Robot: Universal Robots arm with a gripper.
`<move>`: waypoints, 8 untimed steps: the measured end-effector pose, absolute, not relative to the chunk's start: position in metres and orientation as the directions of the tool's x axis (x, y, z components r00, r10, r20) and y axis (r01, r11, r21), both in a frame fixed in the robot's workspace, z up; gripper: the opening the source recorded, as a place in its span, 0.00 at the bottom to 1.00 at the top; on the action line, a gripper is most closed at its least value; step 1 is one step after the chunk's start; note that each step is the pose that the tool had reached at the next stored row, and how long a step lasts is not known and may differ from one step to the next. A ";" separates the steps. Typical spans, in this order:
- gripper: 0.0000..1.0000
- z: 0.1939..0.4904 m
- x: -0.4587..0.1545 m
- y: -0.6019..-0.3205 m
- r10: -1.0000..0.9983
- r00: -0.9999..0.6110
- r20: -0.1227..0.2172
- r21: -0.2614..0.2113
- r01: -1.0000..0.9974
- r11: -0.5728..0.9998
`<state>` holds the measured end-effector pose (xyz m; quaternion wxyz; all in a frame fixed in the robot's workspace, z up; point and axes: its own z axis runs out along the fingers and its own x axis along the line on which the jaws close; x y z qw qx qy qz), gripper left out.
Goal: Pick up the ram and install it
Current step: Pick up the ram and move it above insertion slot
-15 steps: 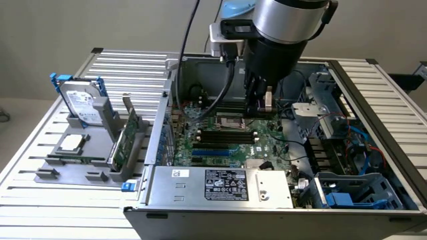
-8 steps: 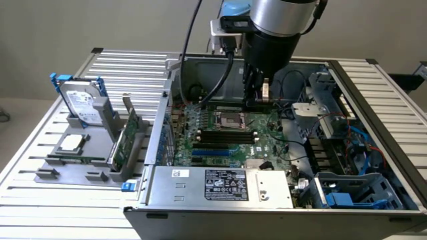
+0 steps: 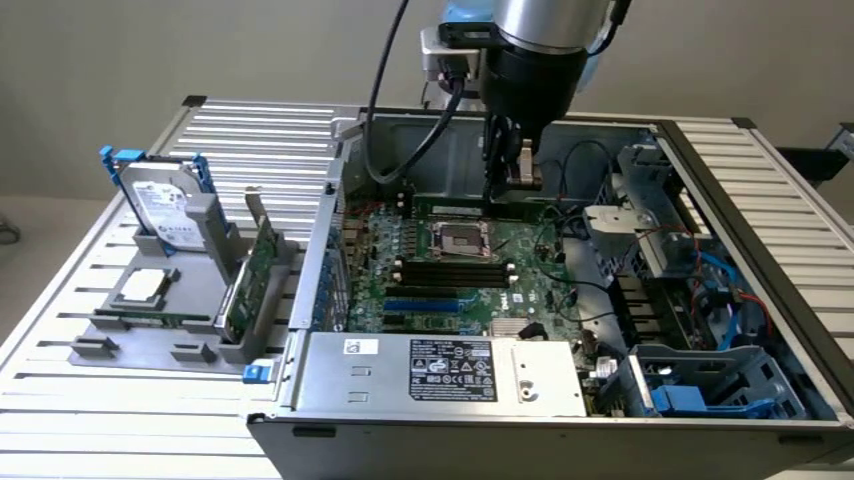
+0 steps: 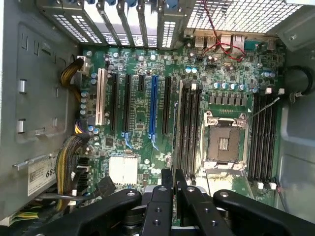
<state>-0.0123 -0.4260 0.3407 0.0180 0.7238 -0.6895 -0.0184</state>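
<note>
While the ram [image 3: 150, 319] is held over the motherboard in the case, in the gripper [image 4: 173, 173] with fingers closed on it, a good pick, I think, grips its middle, avoiding the taller card [image 3: 248, 283].

I count my one gripper [image 4: 173, 172] with two fingers [image 4: 160, 206]; one computer case [image 3: 507, 450], one motherboard [image 4: 140, 123], one processor socket [image 4: 224, 142], one white slot [image 4: 101, 96], one blue slot [image 4: 154, 103], one power supply [image 3: 441, 370]. At the case's nine o'clock in the exterior view: one hard drive [image 3: 167, 205], one processor chip [image 3: 144, 287], one expansion card [image 3: 250, 280].
</note>
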 end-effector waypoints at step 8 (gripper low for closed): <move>0.14 0.327 -0.013 -0.413 -0.999 0.048 0.004 0.045 -0.998 -0.048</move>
